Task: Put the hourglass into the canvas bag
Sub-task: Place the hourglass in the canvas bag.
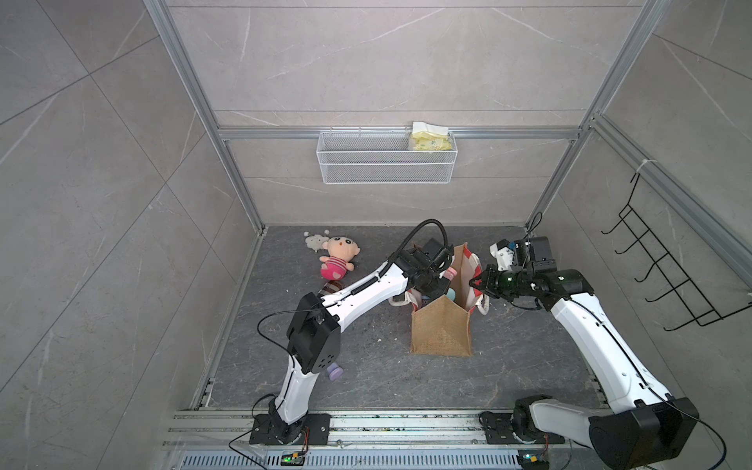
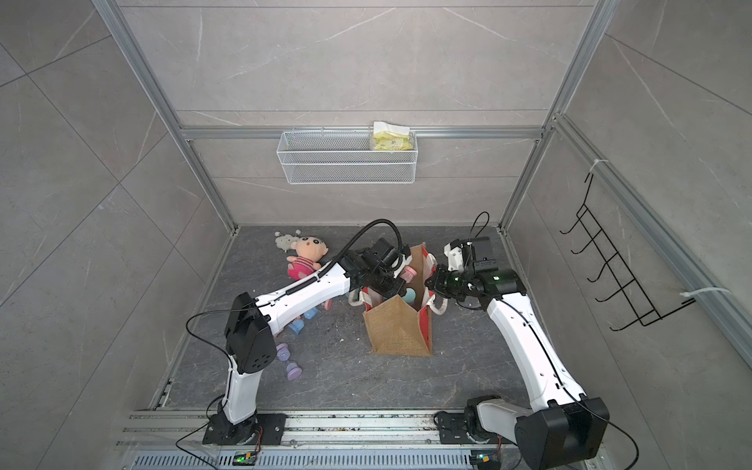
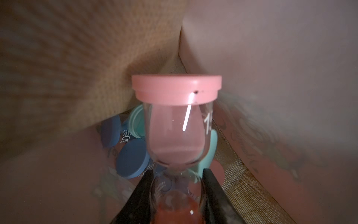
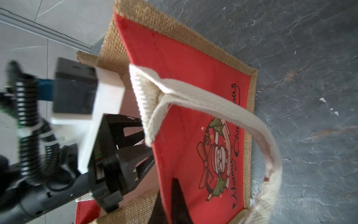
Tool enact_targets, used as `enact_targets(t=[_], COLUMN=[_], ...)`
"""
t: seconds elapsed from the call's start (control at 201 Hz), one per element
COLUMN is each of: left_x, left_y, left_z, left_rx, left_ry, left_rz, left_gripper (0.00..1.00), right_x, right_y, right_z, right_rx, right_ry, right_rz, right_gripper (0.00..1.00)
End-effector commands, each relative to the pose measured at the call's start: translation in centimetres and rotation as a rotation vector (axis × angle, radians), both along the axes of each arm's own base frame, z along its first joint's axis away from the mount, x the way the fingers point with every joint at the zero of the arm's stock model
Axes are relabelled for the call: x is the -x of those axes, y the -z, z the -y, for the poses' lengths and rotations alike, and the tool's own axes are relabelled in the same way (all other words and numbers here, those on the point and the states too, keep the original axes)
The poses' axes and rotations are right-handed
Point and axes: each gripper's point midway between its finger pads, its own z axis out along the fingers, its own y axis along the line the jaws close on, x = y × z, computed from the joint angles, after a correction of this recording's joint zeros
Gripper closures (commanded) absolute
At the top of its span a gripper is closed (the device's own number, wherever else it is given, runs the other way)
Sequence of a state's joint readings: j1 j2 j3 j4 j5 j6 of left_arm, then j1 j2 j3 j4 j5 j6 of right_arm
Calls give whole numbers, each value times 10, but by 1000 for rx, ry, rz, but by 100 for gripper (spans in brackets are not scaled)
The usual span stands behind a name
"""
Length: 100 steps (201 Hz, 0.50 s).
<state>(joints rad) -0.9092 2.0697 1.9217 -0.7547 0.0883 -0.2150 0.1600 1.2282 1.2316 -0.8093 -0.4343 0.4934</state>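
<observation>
Pink hourglass [image 3: 176,124] pinched in left pincer [image 3: 178,172], inside canvas bag [image 1: 441,325]; right pincer [image 1: 475,283] clamping its rim

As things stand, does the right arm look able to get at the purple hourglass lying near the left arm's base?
Probably not. The right gripper is shut on the canvas bag, and the bag and the left arm stand between it and the purple hourglass.

Both arms reach to the middle of the frame.
The left arm [image 1: 358,291] starts at the lower left, bends, and points its left gripper [image 3: 177,173] down, jaws squeezing the neck of the hourglass [image 3: 176,120]. The right arm [image 1: 602,346] starts at the lower right; the right gripper [image 1: 476,283] is pinched tight on the rim of the canvas bag [image 1: 441,329].
</observation>
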Motion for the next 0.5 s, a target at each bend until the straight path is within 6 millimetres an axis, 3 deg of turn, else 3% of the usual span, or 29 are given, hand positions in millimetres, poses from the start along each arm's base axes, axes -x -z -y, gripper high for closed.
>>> enact_targets(t=[0.0, 0.095, 0.224, 0.344, 0.493], left_x=[-1, -6, -9, -10, -12], left_y=[8, 25, 28, 20, 0], left_z=[1, -3, -1, 2, 2], left_rx=[-47, -108, -98, -73, -38], left_ry=[24, 4, -13, -19, -28], left_rz=[-17, -23, -23, -13, 21], left_gripper=[88, 84, 60, 43, 30], right_x=[-9, -9, -11, -12, -11], right_y=[-27, -26, -21, -17, -17], right_z=[-6, -5, -4, -4, -3], right_rx=[-43, -40, -32, -33, -26], right_ry=[-25, -21, -14, -9, -10], right_rz=[117, 114, 98, 86, 84], right_gripper=[100, 100, 100, 100, 100])
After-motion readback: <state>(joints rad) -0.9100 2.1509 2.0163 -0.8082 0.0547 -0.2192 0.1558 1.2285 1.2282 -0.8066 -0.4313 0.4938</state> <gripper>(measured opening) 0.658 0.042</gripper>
